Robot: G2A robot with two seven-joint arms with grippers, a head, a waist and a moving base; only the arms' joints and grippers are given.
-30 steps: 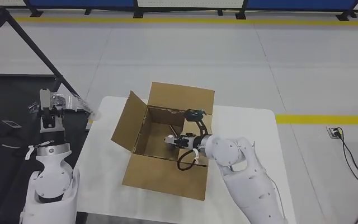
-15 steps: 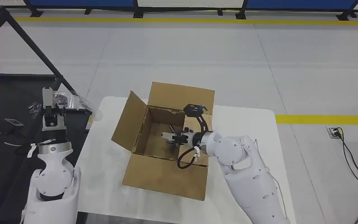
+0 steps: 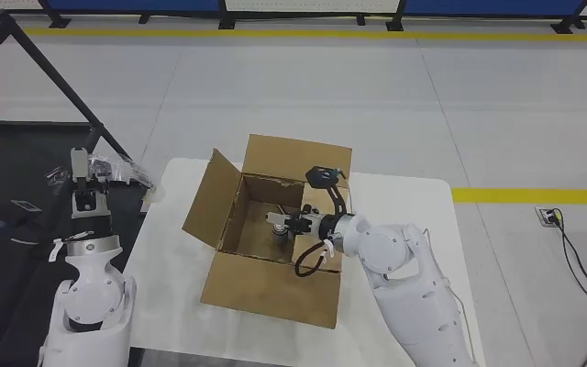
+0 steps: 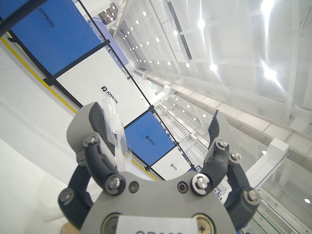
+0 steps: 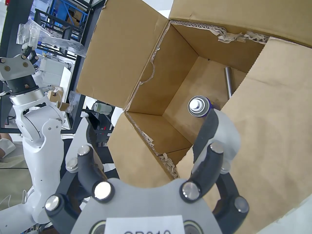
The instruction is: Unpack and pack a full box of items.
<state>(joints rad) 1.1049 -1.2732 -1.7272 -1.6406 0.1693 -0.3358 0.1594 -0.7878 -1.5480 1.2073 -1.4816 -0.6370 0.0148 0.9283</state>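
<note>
Cardboard box [image 5: 181, 57] holds an upright spray can [image 5: 198, 106] and a metal rod [image 5: 228, 81].

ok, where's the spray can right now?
In the right wrist view the spray can stands upright on the floor of the cardboard box, beside the metal rod and just past the open right gripper.

A white table [image 3: 404, 197] stands on a pale floor [image 3: 303, 83] marked by a yellow line [image 3: 518, 194].
</note>
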